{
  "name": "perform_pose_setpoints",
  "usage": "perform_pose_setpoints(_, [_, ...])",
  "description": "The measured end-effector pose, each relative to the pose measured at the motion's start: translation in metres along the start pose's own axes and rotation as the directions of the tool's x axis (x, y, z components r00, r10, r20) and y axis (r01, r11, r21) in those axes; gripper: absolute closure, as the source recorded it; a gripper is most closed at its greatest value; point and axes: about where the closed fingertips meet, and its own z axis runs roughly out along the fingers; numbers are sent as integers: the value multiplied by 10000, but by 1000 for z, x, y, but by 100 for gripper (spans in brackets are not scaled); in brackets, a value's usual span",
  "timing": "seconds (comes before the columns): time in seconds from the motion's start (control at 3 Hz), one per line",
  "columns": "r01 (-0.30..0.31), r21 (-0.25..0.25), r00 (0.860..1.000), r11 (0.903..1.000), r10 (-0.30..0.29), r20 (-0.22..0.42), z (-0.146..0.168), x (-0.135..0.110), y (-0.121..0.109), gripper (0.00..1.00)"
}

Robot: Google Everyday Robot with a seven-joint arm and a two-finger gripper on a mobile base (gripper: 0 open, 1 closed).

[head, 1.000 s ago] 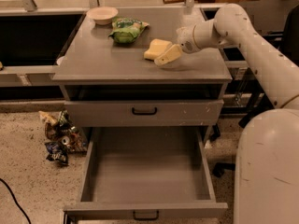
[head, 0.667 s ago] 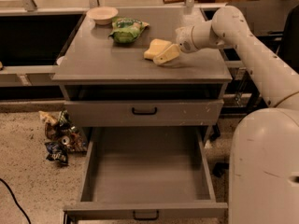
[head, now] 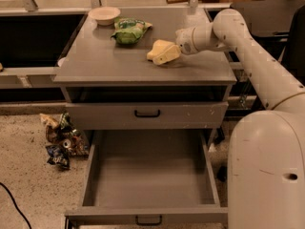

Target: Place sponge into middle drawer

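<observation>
The pale yellow sponge (head: 161,52) is at the right of the cabinet top (head: 105,63), tilted, with its right end at my gripper (head: 177,47). The gripper is not yet shut on the sponge, which rests on the surface. The arm reaches in from the right. The middle drawer (head: 148,175) is pulled wide open below and empty, its black handle (head: 148,219) at the front. The upper handled drawer (head: 147,114) above it is closed.
A green crinkled snack bag (head: 128,30) and a small pale bowl (head: 104,15) sit at the back of the cabinet top. Crumpled wrappers (head: 59,140) lie on the floor to the left. My white base (head: 267,175) stands right of the open drawer.
The gripper has shifted slightly to the left over the cabinet top. The drawers have not moved.
</observation>
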Motion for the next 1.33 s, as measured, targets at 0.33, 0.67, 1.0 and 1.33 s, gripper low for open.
perform_pose_setpoints(0.33, [-213, -183, 9995, 9996, 217, 247, 3, -1, 5, 18])
perform_pose_setpoints(0.67, [-314, -332, 9984, 9990, 329, 468, 3, -5, 12, 41])
perform_pose_setpoints(1.0, [-264, -476, 9963, 9985, 302, 810, -2, -15, 21, 65])
perform_pose_setpoints(1.33, [160, -642, 9874, 9978, -57, 1580, -28, -43, 34, 88])
